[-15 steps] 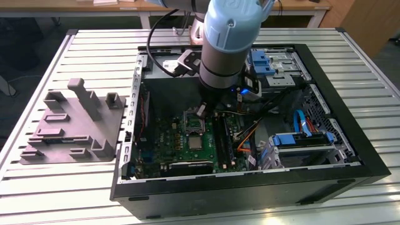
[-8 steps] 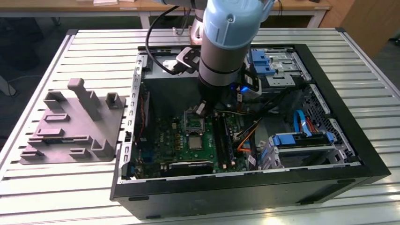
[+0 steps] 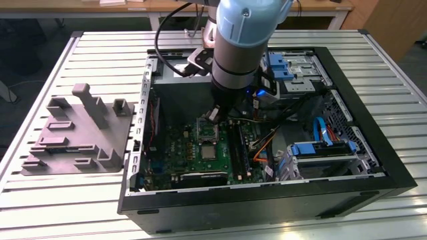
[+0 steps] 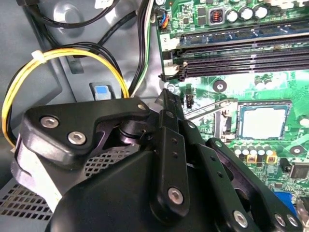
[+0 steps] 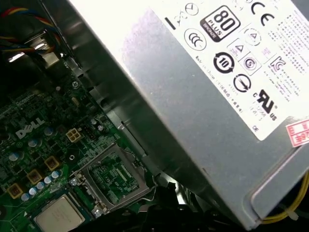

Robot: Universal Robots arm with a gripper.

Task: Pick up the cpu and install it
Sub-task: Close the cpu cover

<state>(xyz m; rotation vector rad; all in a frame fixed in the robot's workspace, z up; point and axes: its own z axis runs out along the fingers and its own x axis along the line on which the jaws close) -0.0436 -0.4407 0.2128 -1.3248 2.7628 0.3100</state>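
The cpu, a small square chip with a pale silvery top, lies flat in the motherboard socket inside the open computer case. It shows in both wrist views. The socket's metal load plate stands flipped open beside it, and its thin lever is raised. My gripper hangs low inside the case just past the open plate, a short way from the cpu. Its black linkage points down beside the lever. Nothing shows in its grasp.
A grey plastic fixture with posts stands on the slatted table at the exterior view's left. Close beside the arm is the grey power supply. Yellow and black cables, memory slots and blue drive bays crowd the case.
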